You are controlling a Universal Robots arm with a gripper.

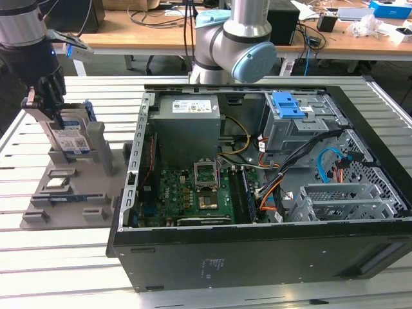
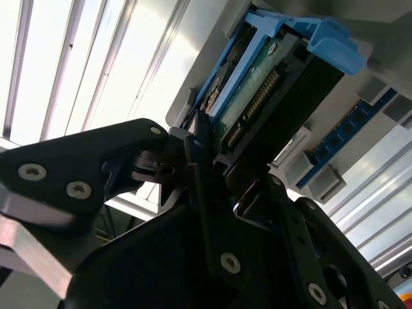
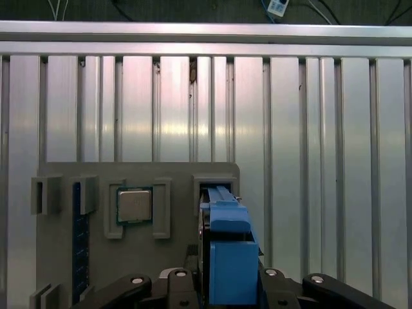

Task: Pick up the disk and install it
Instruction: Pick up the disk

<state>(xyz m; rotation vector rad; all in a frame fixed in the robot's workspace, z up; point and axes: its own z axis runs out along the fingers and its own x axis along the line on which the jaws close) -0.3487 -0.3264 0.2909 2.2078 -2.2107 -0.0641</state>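
Exterior view: end effector [image 1: 56, 119] clasps upright disk [image 1: 72, 140].

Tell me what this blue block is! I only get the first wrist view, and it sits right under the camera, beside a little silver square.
Observer: It's the blue frame of the disk. In the exterior view the disk stands upright in a grey holder, with its white-and-blue label showing.
Operator: Where's the gripper?
Observer: In the exterior view the gripper is at the disk's upper end.
Operator: Is there a computer anywhere?
Observer: Yes. An open computer case lies to the exterior view's right of the holder, with a blue latch on a metal cage inside.
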